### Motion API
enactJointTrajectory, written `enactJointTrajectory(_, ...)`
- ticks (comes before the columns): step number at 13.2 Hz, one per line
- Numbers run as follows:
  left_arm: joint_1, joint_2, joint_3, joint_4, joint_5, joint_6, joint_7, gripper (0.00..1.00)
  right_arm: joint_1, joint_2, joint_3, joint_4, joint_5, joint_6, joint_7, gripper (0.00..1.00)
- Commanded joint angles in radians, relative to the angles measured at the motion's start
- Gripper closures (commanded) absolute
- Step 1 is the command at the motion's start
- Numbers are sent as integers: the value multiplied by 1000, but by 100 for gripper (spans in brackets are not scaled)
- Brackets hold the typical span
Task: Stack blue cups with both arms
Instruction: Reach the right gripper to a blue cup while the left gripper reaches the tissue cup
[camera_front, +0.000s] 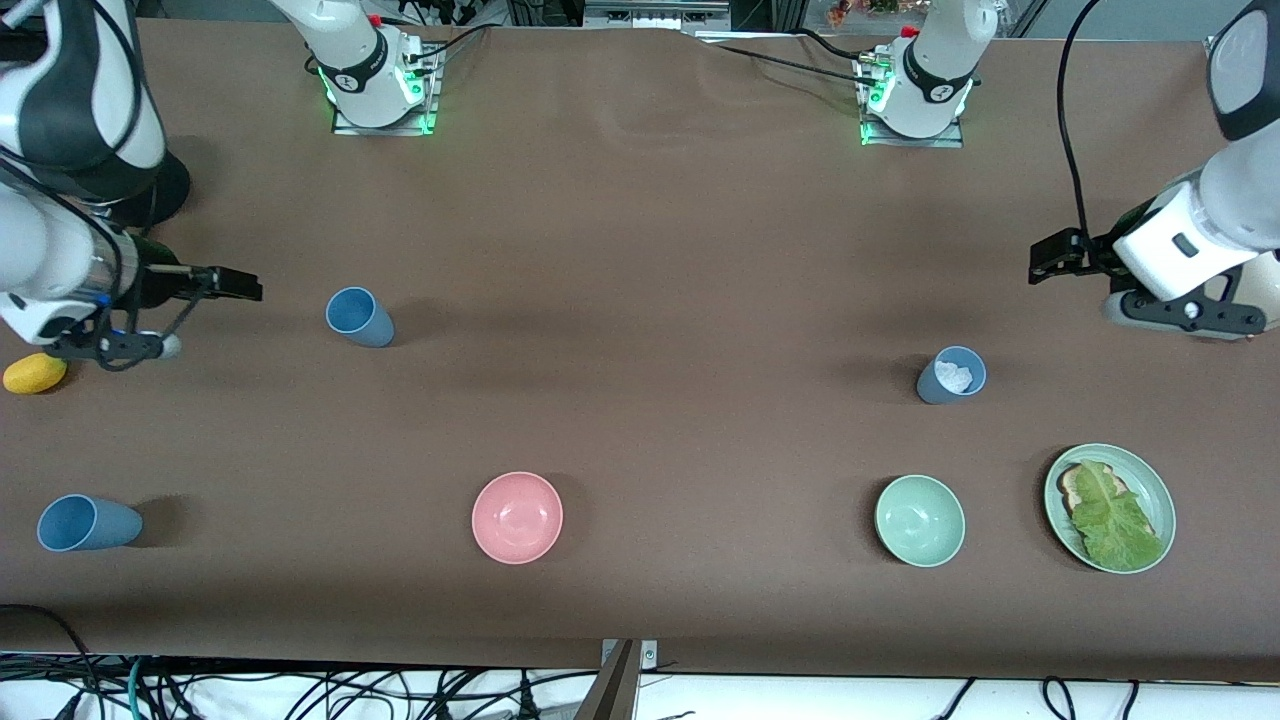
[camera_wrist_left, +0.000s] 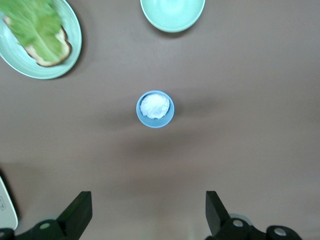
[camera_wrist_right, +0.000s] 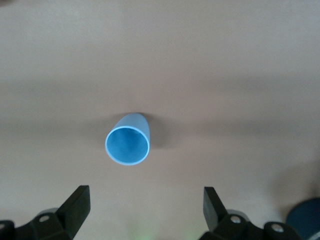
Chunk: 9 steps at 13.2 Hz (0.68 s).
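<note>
From the high front camera, three blue cups are standing upright on the brown table (camera_front: 640, 250): an empty grey-blue cup (camera_front: 360, 317) toward the right arm's end, a brighter sky-blue cup (camera_front: 88, 523) nearer the camera at that same end, and a third blue cup with something white inside (camera_front: 951, 375) toward the left arm's end. A pink bowl (camera_front: 517, 517), a pale green bowl (camera_front: 920, 520) and a green plate (camera_front: 1158, 487) carrying lettuce on bread (camera_front: 1112, 515) are lying in a row nearer the camera. A yellow object (camera_front: 35, 373) is sitting at the table's edge beneath the right arm. The right gripper (camera_front: 235, 284) is hanging empty over the table beside the grey-blue cup, well apart from it; the left gripper (camera_front: 1050, 257) is hovering empty above the filled cup's end.

In the left wrist view, the left gripper's fingers (camera_wrist_left: 77, 212) are standing spread wide above bare cloth, with the white-filled cup (camera_wrist_left: 155, 108), green bowl (camera_wrist_left: 172, 14) and plate (camera_wrist_left: 70, 47) in sight.

In the right wrist view, the right gripper's fingers (camera_wrist_right: 76, 207) are likewise spread, holding nothing, with an empty blue cup (camera_wrist_right: 128, 140) standing apart from them.
</note>
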<state>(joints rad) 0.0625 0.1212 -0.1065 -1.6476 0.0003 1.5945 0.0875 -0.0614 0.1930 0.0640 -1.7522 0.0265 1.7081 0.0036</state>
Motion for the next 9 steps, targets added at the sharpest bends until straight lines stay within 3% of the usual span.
enactJointTrajectory(1,42,35,-7,-105,23,150,85,0,0,-37,0,-154,-10,145,-49,0)
enactJointTrajectory(4,43,58,-10,-273,24,367,101,0,2,-32,2,-254,-28,301,-65,0)
enactJointTrajectory(9,60,247,-7,-277,95,583,89,1,11,32,10,-312,-69,465,-91,0)
